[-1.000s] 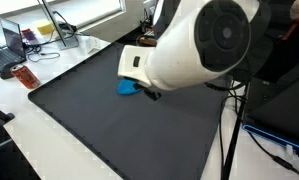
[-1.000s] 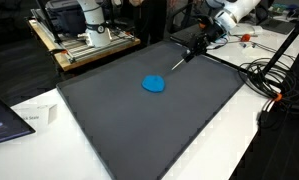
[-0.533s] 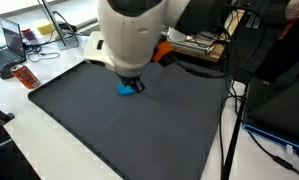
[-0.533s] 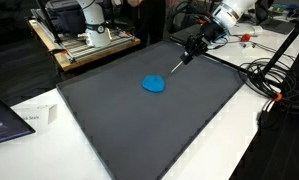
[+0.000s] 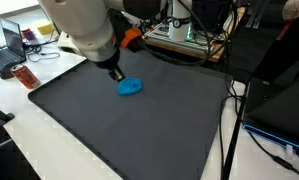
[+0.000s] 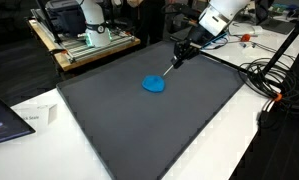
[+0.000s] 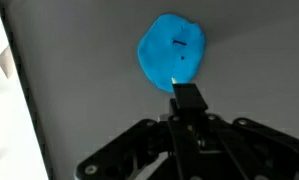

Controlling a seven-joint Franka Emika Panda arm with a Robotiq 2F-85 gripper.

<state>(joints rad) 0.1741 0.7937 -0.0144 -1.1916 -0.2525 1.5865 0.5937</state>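
Observation:
A flat blue blob point(image 7: 172, 52) with a short black mark on it lies on the dark grey mat point(image 6: 139, 125). It shows in both exterior views point(image 5: 130, 86) point(image 6: 154, 84). My gripper point(image 7: 187, 112) is shut on a thin light stick point(image 7: 187, 97) that points at the blob's near edge. In an exterior view the gripper point(image 6: 181, 52) hangs above the mat's far side and the stick point(image 6: 172, 66) slants down toward the blob, its tip just short of it. From the opposite side the gripper point(image 5: 115, 73) sits right beside the blob.
White table surrounds the mat. A laptop point(image 5: 9, 45) and a small orange object point(image 5: 27, 77) sit at one corner. Cables point(image 6: 264, 78) and a stand point(image 5: 229, 130) run along one side. A bench with equipment point(image 6: 84, 35) stands behind, and a paper label point(image 6: 29, 118) lies near the front.
The arm has swung across the mat and brought the gripper with its stick closer to the blue blob. The blob has not moved.

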